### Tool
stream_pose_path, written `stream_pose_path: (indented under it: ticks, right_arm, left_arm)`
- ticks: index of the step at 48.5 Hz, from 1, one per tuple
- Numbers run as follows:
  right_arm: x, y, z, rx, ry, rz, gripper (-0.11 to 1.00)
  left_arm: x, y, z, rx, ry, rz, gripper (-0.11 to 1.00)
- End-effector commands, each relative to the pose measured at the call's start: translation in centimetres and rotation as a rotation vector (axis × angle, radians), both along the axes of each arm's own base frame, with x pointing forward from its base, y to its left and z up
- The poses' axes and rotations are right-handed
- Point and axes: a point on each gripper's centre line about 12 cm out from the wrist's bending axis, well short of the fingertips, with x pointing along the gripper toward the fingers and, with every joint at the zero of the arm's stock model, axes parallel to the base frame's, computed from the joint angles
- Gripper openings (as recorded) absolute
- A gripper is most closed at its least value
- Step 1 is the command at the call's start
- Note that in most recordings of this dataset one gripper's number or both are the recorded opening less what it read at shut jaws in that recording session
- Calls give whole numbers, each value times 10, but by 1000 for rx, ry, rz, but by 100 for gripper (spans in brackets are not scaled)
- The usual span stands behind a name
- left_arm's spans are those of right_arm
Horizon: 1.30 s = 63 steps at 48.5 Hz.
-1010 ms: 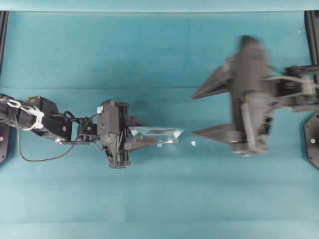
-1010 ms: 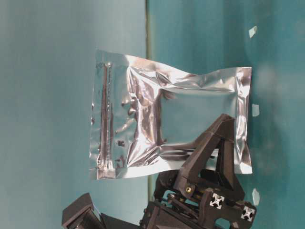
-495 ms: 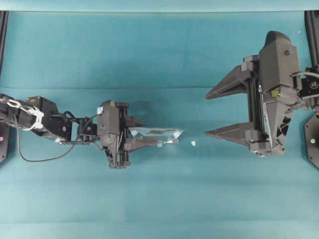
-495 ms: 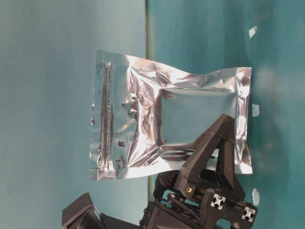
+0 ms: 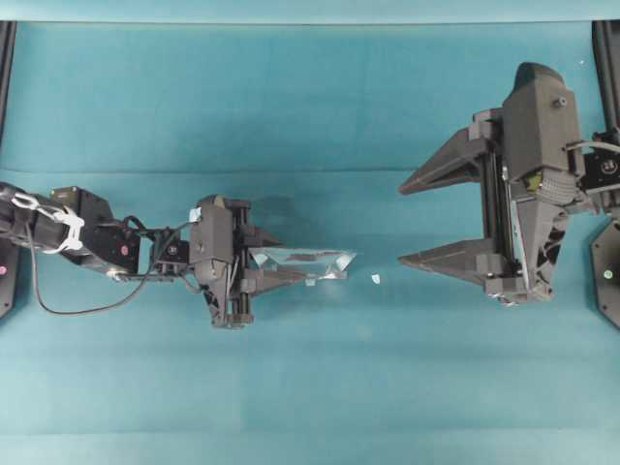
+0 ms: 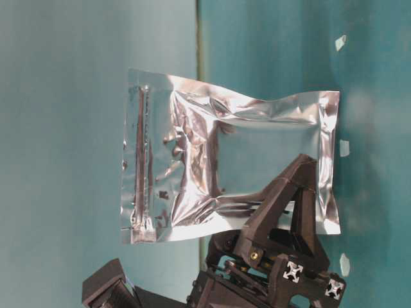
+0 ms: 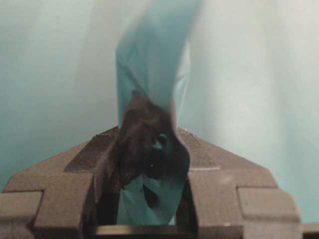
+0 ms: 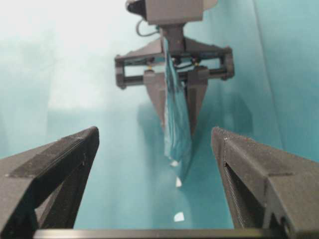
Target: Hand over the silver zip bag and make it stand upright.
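The silver zip bag (image 5: 302, 261) shows edge-on in the overhead view, left of the table's middle. My left gripper (image 5: 281, 259) is shut on its left end, with one finger on each face. The table-level view shows the bag's crinkled foil face (image 6: 231, 154), and a black finger (image 6: 292, 199) grips it near one corner. In the left wrist view the bag (image 7: 149, 59) rises from between the jaws. My right gripper (image 5: 402, 225) hangs wide open to the right, pointing at the bag and apart from it. Its wrist view frames the bag (image 8: 177, 119) between its fingers (image 8: 60, 164).
Small pale flecks lie on the teal cloth, one (image 5: 376, 278) between the bag and my right gripper, and two more (image 8: 178, 182) under the bag's free end. Black frame rails (image 5: 6, 58) run along the left and right table edges.
One second ago my right arm was blurred in motion; it drew a little to the right and has held still since. The left gripper and bag have not moved.
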Motion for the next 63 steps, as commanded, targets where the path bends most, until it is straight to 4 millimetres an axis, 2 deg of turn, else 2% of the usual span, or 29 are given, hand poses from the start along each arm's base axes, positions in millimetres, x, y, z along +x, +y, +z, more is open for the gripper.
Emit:
stream_pose_path:
  ticks: [1,16,63]
  right_arm:
    - [-2,0,6,7,-20,-3,97]
    - [-13,1,-23,14,149,-10,97]
    - [-11,0,-22,15,126,-11,97]
  left_arm:
    - [2,-1,5,3,-17,-6,23]
    - [2,-3,6,3,-18,-10,23]
    - [3,-5,6,3,-9,-16,23]
